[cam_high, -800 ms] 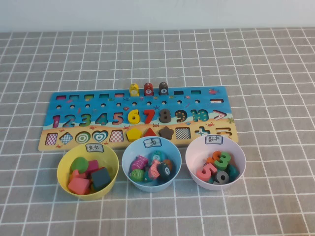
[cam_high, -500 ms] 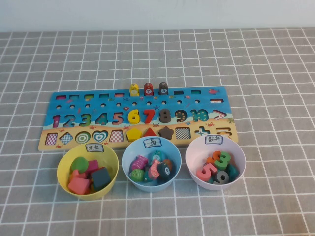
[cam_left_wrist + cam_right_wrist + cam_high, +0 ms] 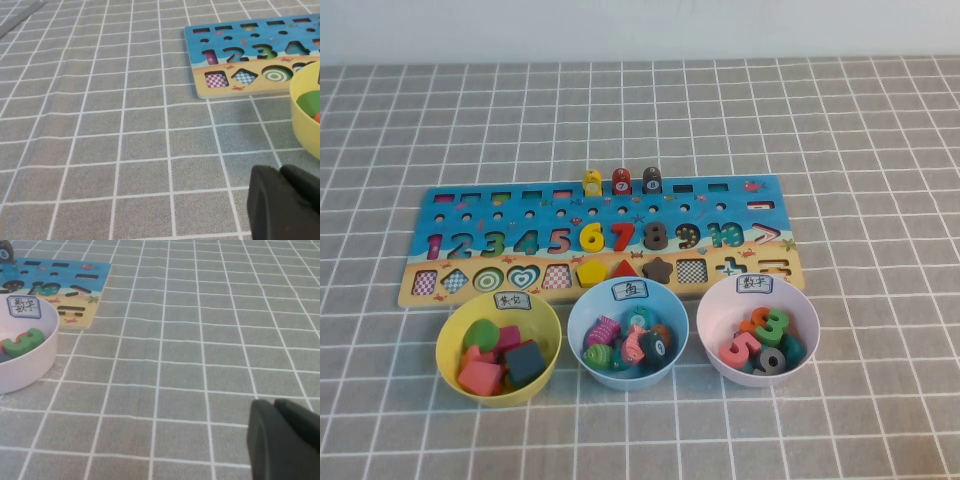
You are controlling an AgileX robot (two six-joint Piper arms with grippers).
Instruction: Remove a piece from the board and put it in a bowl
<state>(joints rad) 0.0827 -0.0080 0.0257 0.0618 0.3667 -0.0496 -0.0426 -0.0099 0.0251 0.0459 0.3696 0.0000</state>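
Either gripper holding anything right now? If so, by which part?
Nothing is held. The left gripper and right gripper are shut on nothing, parked over bare cloth; the yellow numeral-6 block sits on the board.

Yellow 6 piece (image 3: 590,237) on blue-and-sandy board (image 3: 470,216); pale pink bowl (image 3: 712,335); grey white-gridded cloth (image 3: 840,150).

Both arms lie outside the high view. Left end effector (image 3: 286,207) and right end effector (image 3: 285,442) are cropped at each wrist frame's lower right. Yellow bowl (image 3: 306,112) is cut by the right edge.
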